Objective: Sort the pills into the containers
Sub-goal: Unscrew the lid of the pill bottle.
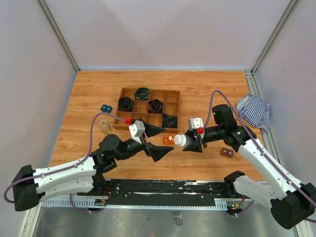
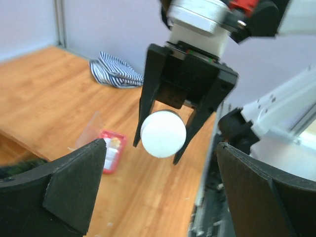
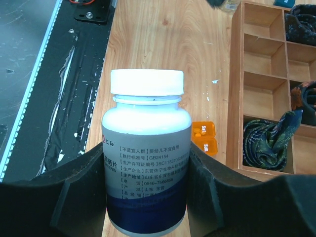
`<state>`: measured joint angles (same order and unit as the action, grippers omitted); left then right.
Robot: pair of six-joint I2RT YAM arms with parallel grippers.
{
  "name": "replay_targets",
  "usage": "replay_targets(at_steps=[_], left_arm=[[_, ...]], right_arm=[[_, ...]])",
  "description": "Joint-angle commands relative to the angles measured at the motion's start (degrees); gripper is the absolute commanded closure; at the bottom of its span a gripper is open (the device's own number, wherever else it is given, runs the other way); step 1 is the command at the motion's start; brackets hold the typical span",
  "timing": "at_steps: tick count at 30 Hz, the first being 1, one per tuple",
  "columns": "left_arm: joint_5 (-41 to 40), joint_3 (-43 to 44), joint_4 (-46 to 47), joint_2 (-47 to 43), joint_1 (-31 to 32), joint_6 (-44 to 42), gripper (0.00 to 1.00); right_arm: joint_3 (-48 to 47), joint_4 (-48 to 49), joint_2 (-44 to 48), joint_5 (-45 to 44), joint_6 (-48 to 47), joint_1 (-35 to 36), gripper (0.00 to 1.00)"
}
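Alignment is what counts here: the right gripper (image 1: 191,142) pinches the white bottle (image 3: 145,163) around its lower body and holds it on its side above the tabletop (image 1: 207,94). The bottle's white cap (image 2: 163,133) points at the left gripper (image 1: 168,138), whose jaws are spread wide and clear of the cap. The step looks like taking the cap off so the pills can be sorted. To do it well, the left gripper should advance straight along the bottle's axis until its pads bracket the cap alone, not the neck below it. It should then close squarely so the round cap cannot squirt sideways. Twisting may spin the bottle in the right grip, so a firmer squeeze there would help. A small orange box (image 3: 204,138) lies on the tabletop below the gap, near the wooden tray (image 1: 149,89), so a dropped cap could roll against either.
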<state>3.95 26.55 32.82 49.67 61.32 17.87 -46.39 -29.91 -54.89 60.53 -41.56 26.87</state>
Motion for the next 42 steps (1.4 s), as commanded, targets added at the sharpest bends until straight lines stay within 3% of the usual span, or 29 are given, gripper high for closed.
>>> replay_targets(at_steps=[1, 4, 9, 14, 18, 29, 38, 42], left_arm=[[10.20, -3.11, 0.89, -5.24, 0.24, -27.24, 0.01], [16.76, -3.51, 0.74, -5.11, -1.02, -38.73, 0.01], [27.41, 1.82, -0.81, 1.48, -6.53, -40.61, 0.01], [28.06, 6.17, -1.69, 8.10, -6.66, -42.65, 0.03], [27.76, 7.79, -1.60, 11.29, -6.65, -42.10, 0.12], [27.53, 7.03, 3.33, 12.24, -6.73, -38.53, 0.32], [28.61, 7.37, 3.47, 13.41, -6.65, -36.56, 0.38], [28.98, 7.52, 3.60, 13.86, -6.70, -36.05, 0.47]], right_arm=[[-1.00, -0.56, 0.20, 3.28, -0.33, -1.74, 0.99], [-0.95, -0.96, 0.48, 3.84, -1.07, -1.74, 0.99], [-0.90, -1.11, 0.49, 3.90, -1.56, -1.74, 0.99], [-0.96, -1.25, 0.49, 3.98, -1.64, -1.74, 0.99], [-0.94, -1.31, 0.58, 3.99, -1.64, -1.74, 1.00], [-0.99, -1.28, 0.57, 4.08, -1.52, -1.73, 0.99], [-1.02, -1.29, 0.45, 3.98, -1.50, -1.73, 0.99], [-0.99, -1.29, 0.40, 3.99, -1.42, -1.72, 1.00]])
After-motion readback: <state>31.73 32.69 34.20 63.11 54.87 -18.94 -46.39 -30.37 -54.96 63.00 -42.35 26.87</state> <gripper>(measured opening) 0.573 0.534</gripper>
